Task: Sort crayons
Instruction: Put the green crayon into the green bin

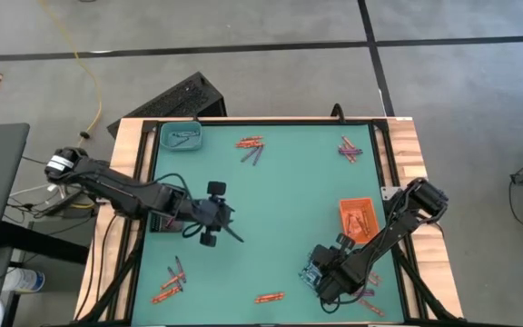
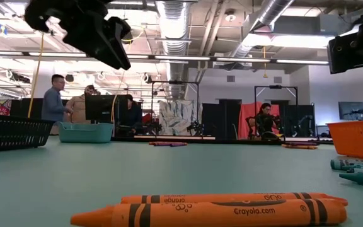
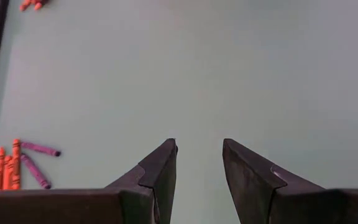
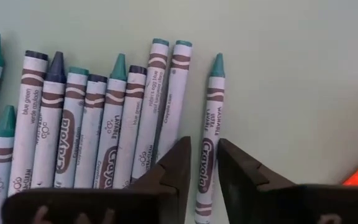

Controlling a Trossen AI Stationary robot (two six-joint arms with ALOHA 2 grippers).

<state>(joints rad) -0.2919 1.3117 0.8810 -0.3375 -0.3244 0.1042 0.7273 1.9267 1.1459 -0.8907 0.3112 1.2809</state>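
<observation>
Crayon (image 4: 207,155) between right gripper (image 4: 204,163) fingers, outermost of teal-tipped row at near right of worktop (image 1: 280,191); long axis along fingers, jaws narrow, not yet pinching. Left gripper (image 3: 199,155) hovering mid-worktop, open, empty, farther off. Orange tray (image 1: 358,218) beside right arm.

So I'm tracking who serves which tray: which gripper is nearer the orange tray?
Right. The right gripper is down near the table's front edge, just beside and in front of the orange tray. The left gripper hovers over mid-table, well across from that tray.
</observation>
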